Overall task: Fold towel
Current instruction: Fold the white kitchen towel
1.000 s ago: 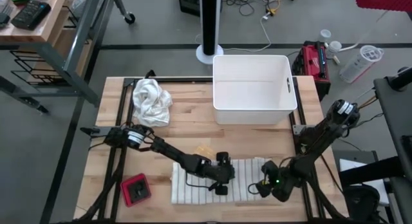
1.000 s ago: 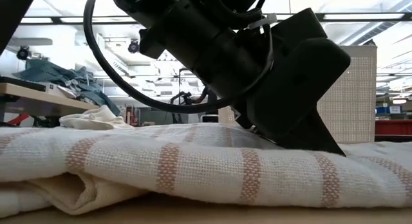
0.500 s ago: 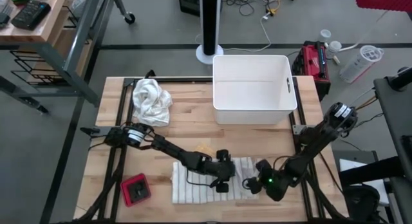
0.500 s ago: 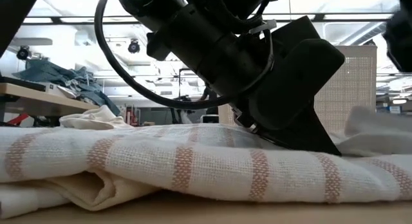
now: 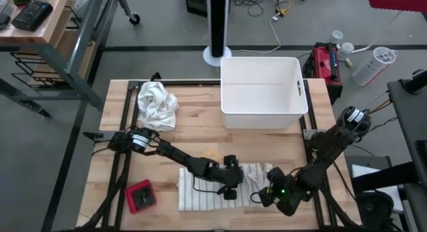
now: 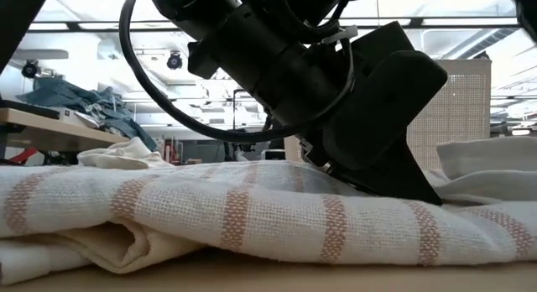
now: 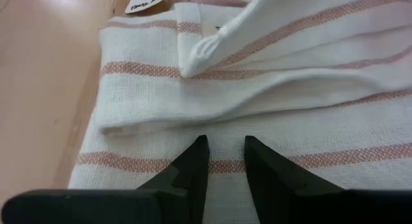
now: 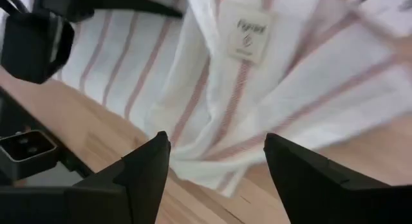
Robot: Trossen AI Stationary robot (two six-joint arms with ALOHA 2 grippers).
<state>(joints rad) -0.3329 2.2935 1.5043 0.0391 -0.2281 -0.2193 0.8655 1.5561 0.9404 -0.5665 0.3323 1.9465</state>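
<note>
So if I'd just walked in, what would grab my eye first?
Probably the two dark arms meeting over a striped towel at the table's near edge: the left gripper presses down on it while the right gripper, open, hovers at its right end. Next, the big white bin at the far edge and a crumpled white cloth left of it.

Around one white bin on the bench: one striped towel, one crumpled white cloth, one red box, two arms.

Grey floor surrounds the wooden desk; a pegboard panel stands under bright ceiling lights.
</note>
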